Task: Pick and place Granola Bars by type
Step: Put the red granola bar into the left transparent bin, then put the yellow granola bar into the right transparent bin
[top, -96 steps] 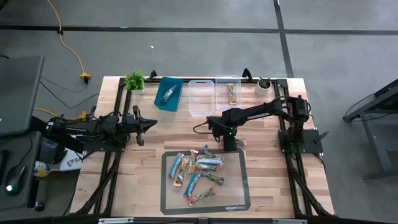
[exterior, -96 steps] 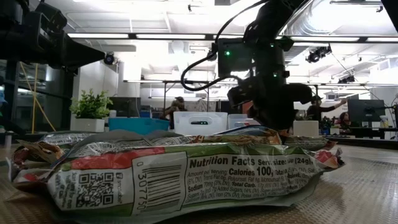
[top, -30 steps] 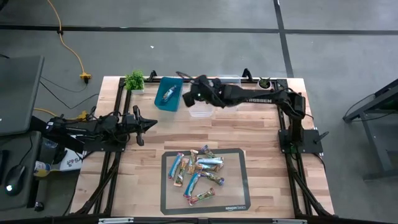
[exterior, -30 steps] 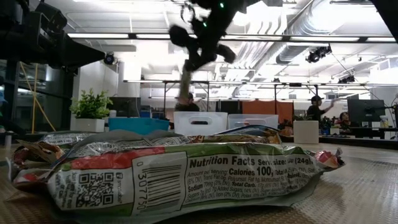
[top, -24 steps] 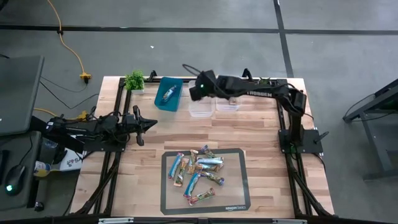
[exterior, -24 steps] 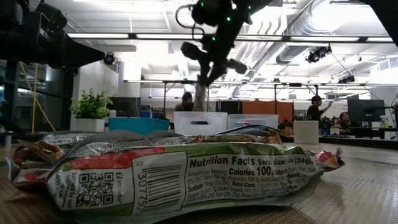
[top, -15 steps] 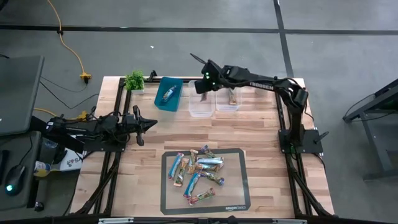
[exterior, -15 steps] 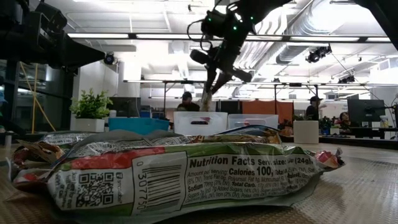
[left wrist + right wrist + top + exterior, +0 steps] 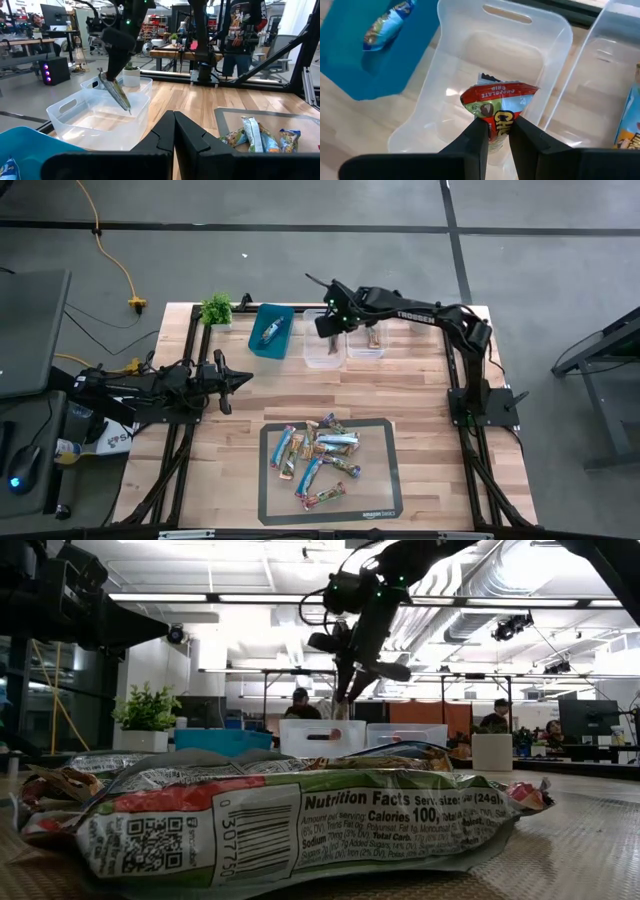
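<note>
My right gripper (image 9: 496, 136) is shut on a red-brown granola bar (image 9: 499, 107) above the middle clear bin (image 9: 322, 348); the left wrist view shows that bar (image 9: 116, 91) hanging over the bin. Several more bars (image 9: 318, 454) lie flat on the grey mat (image 9: 378, 505) near the table's near edge. A blue bar (image 9: 268, 332) lies in the teal bin (image 9: 280, 315), and an orange one (image 9: 373, 330) lies in the right clear bin. My left gripper (image 9: 174, 131) is shut and touches nothing, hovering at the table's left side (image 9: 243, 380). My right gripper pinches the red-brown bar by one end (image 9: 498, 127) between its two fingers, coming from above and pointing down. The bar is lifted clear and hangs slanted below the fingers (image 9: 111, 70), over the inside of the middle clear bin.
Two small potted plants stand at the far edge, one on the left (image 9: 216, 309) and one on the right (image 9: 425, 315). The three bins stand in a row along the far side. Bare wood lies between the bins and the mat. People move in the room beyond.
My right gripper has carried the bar from beside the teal bin a short way toward the table's right, to above the middle clear bin, turning and coming down a little. The bar has stayed hanging in the shut fingers.
</note>
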